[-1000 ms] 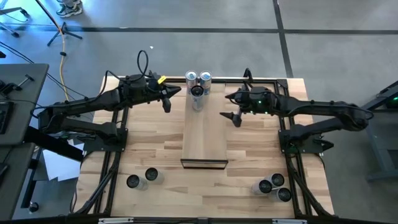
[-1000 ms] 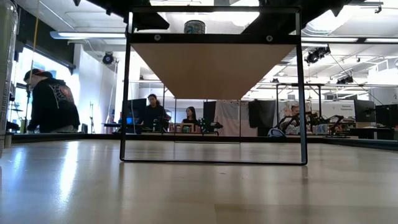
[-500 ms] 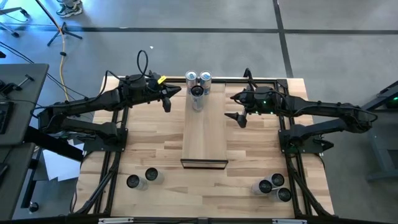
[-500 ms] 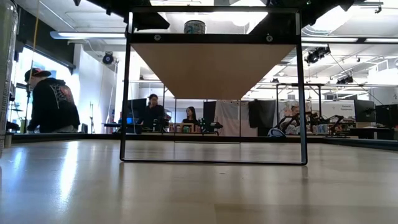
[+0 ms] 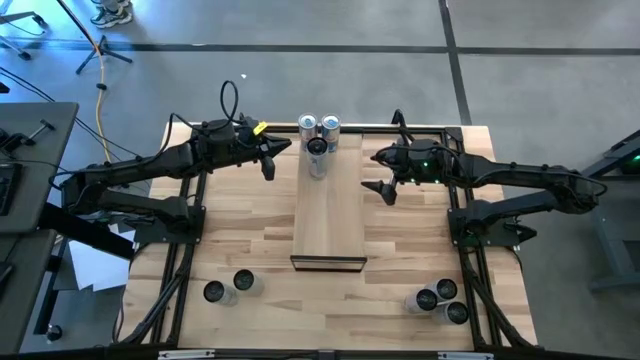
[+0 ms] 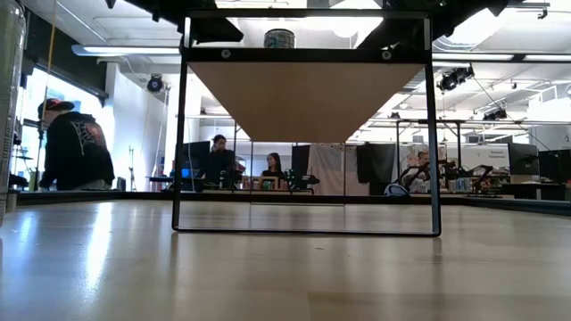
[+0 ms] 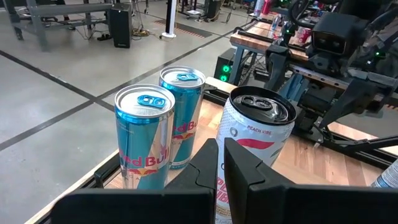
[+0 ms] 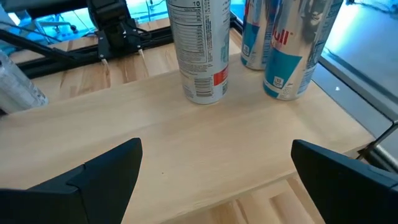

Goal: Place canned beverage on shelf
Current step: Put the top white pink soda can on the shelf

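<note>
Three cans stand clustered at the far end of the shelf (image 5: 328, 205), a long narrow board of smooth pale wood on a thin dark frame. Two are slim blue-and-silver cans (image 7: 163, 127) side by side at the very end; the third, a white can (image 7: 254, 152) with red lettering, stands just in front of them. On the butcher-block worktop (image 5: 240, 215), two more cans (image 5: 229, 287) sit near the front left and three cans (image 5: 440, 298) near the front right. The left claw (image 5: 268, 158) hovers beside the shelf's far end, fingers pressed together. The right claw (image 5: 378, 173) hovers on the opposite side, spread wide and empty. From table height, only one can top (image 6: 279, 38) shows above the shelf.
</note>
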Tool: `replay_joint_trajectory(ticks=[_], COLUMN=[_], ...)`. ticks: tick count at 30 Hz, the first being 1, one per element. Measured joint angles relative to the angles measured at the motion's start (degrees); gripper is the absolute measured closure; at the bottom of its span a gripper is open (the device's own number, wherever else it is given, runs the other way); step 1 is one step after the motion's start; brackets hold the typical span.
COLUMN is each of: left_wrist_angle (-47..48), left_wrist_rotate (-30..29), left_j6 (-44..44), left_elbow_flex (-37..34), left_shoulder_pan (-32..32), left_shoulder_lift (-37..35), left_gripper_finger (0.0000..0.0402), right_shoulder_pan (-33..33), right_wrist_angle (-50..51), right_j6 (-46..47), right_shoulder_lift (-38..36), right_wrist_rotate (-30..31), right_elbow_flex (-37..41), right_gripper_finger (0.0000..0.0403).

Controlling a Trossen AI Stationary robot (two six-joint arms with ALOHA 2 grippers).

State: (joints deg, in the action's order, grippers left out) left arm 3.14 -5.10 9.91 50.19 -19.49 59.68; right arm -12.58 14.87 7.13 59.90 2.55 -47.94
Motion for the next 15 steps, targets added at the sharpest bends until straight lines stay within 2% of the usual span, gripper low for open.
replay_joint_trajectory(ticks=[15], left_wrist_angle=[0.0], left_wrist_rotate=[0.0], left_j6=[0.0], left_elbow_flex=[0.0], left_shoulder_pan=[0.0], left_shoulder_lift=[0.0], left_gripper_finger=[0.0399], right_shoulder_pan=[0.0], right_wrist_angle=[0.0], right_j6=[10.9], right_shoulder_lift=[0.0], right_wrist_rotate=[0.0], right_elbow_flex=[0.0], right_gripper_finger=[0.0004])
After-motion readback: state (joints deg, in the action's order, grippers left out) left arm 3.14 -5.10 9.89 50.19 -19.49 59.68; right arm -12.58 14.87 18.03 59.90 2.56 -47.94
